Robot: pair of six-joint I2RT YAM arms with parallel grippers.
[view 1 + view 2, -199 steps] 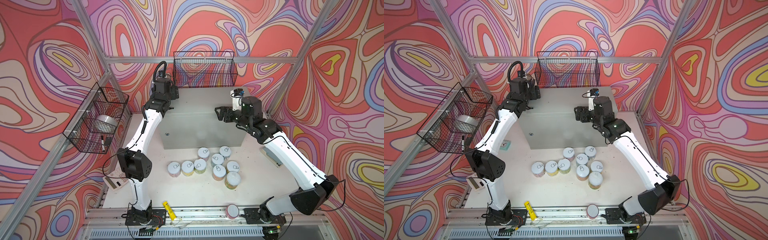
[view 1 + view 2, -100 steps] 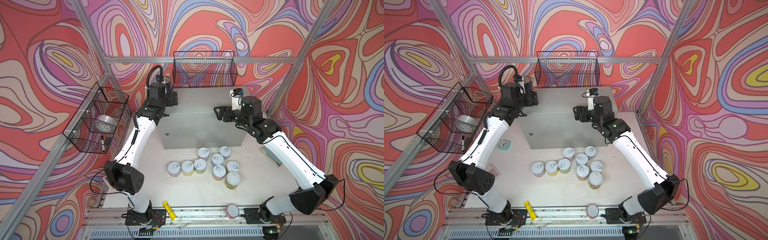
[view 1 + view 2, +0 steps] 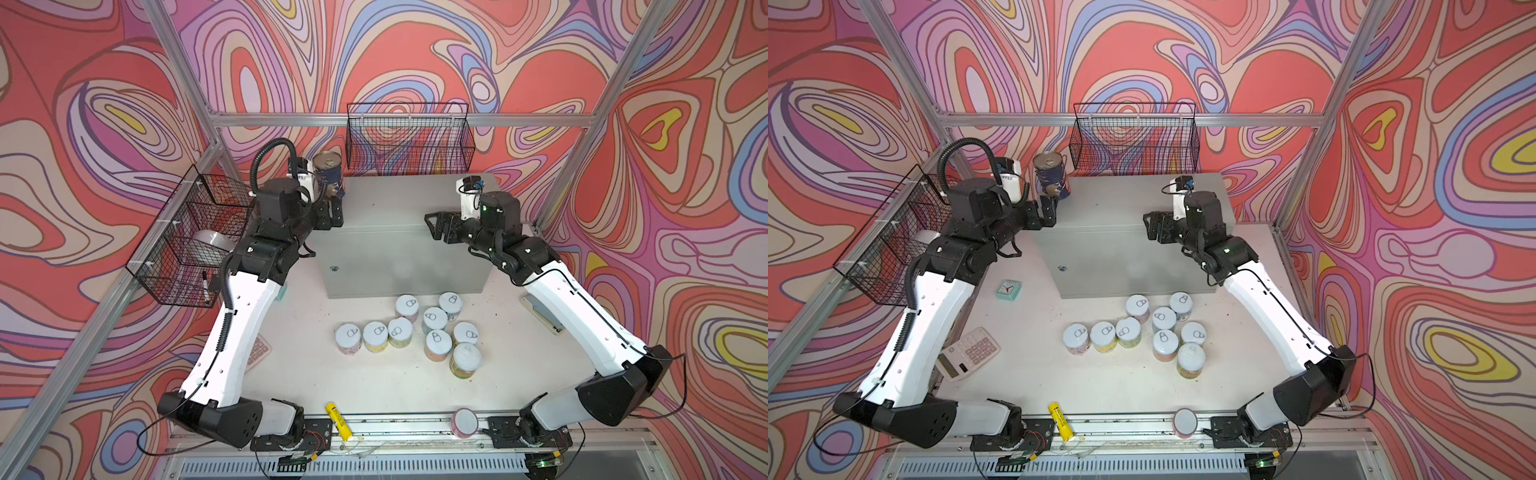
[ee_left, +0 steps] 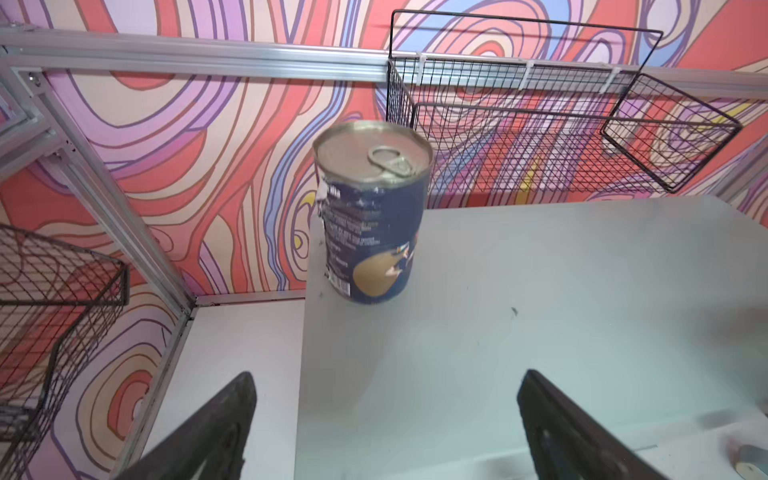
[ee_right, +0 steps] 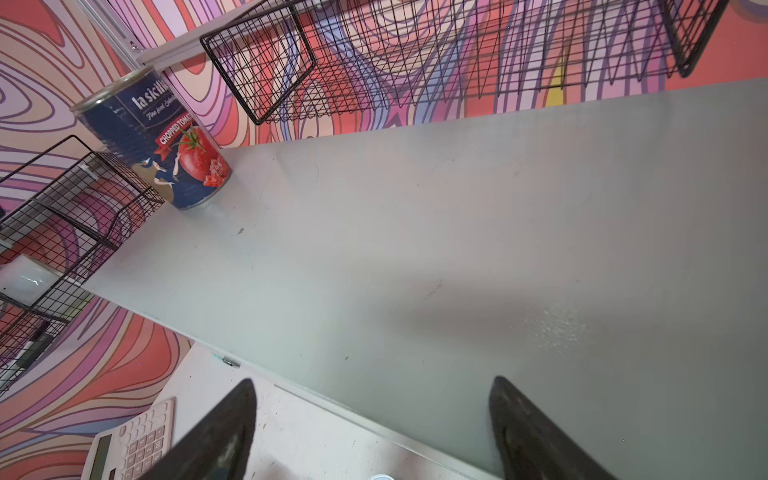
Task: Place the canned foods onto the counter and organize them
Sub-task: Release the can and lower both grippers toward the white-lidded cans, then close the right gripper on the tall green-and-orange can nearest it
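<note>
Cans with pastel labels and white pull-tab lids, nine in all, stand upright in a loose cluster on the white bench, just in front of the grey bench. Both top views show them there, some touching their neighbours. One blue can with a bare metal lid stands upright on the grey bench at its rear left corner; the left wrist view shows this can close to the side edge. The left tool hangs over the grey bench's left side, near the blue can but apart from it, released, fingers spread wide with nothing between them. The right tool hangs above the grey bench's front right part, pointing across its top, likewise released and empty, as the right wrist view confirms. A black wire basket hangs on the wall just behind the grey bench.
</note>
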